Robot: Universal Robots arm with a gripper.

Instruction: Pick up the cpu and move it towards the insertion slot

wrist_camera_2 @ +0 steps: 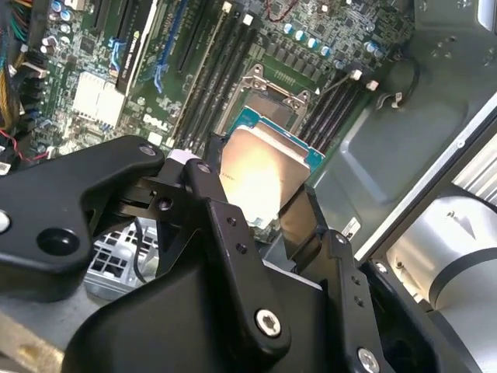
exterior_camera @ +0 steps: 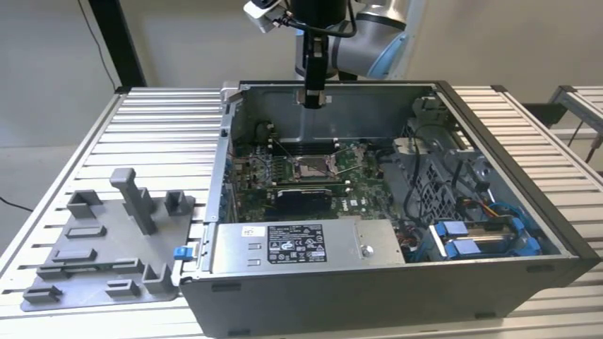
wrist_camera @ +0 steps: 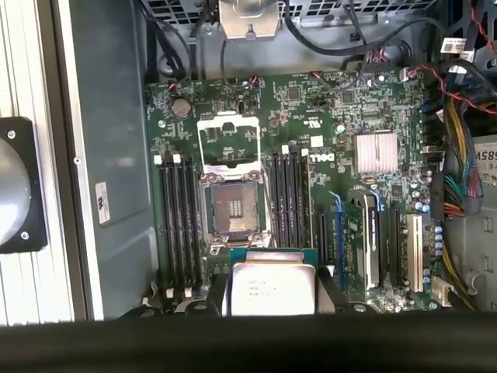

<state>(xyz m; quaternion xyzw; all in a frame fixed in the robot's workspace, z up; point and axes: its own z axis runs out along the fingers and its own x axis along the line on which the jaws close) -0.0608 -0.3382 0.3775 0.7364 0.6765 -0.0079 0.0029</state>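
Holding the cpu (wrist_camera: 272, 287) flat, clamped by its edges in the gripper (wrist_camera_2: 260, 210), hovering above the open insertion slot (wrist_camera: 231, 211) so the chip is facing the socket squarely.

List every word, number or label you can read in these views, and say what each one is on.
No text can be read with confidence.
On the silver box, the white label: print too small to read.
On the top face of the cpu, held in the gripper: faint lines of print, illegible.
On the case wall, the sticker: unreadable.
On the circuit board: white lettering, too small to read.
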